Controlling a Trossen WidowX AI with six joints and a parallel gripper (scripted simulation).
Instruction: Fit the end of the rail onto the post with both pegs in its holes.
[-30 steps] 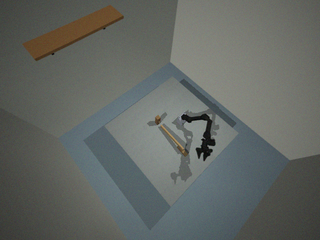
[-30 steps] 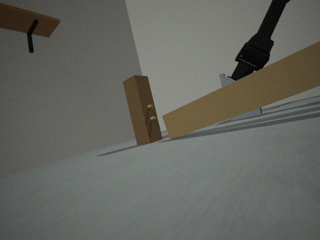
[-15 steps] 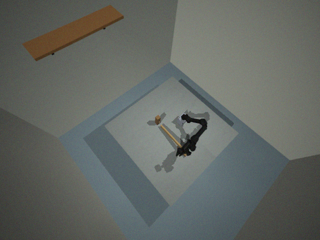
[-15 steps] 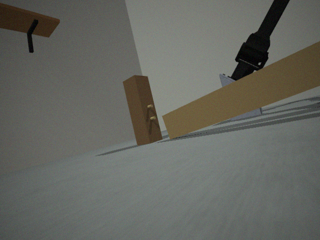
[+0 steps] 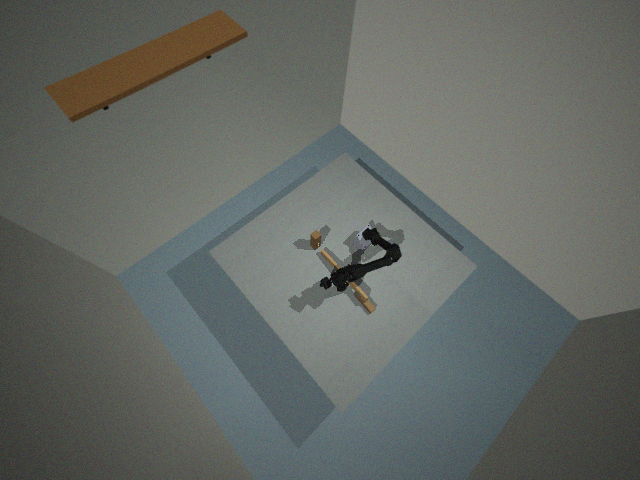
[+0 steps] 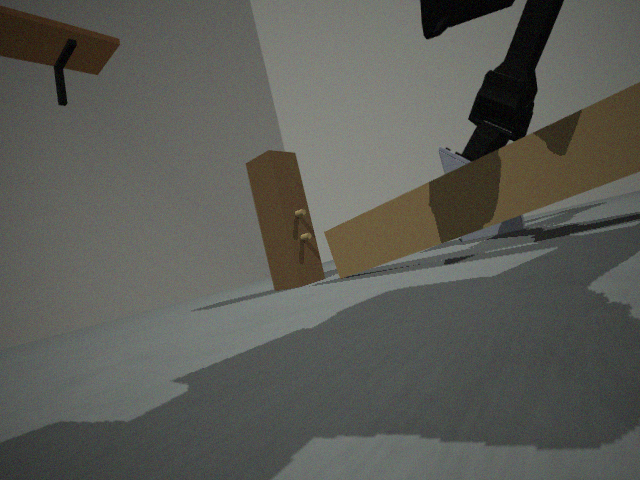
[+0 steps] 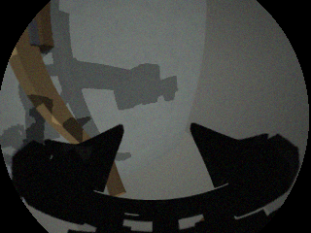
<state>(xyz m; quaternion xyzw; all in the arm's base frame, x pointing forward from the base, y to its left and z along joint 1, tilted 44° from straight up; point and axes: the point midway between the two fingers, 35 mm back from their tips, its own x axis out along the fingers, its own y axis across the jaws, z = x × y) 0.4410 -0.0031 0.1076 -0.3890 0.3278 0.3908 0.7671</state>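
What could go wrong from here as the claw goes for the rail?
1. The open claw holds nothing and sits beside the rail, not over it; closing now would likely miss.
2. The rail's near end lies on the table, below the two pegs on the post; pushing before lifting could jam it against the post.
3. Lifting too far might pull the far end out of the footboard block.

At frame centre the post [image 6: 281, 219] stands upright with two pegs [image 6: 300, 212] facing the rail [image 6: 480, 191], whose lower end rests just beside it on the desk [image 6: 206, 361].
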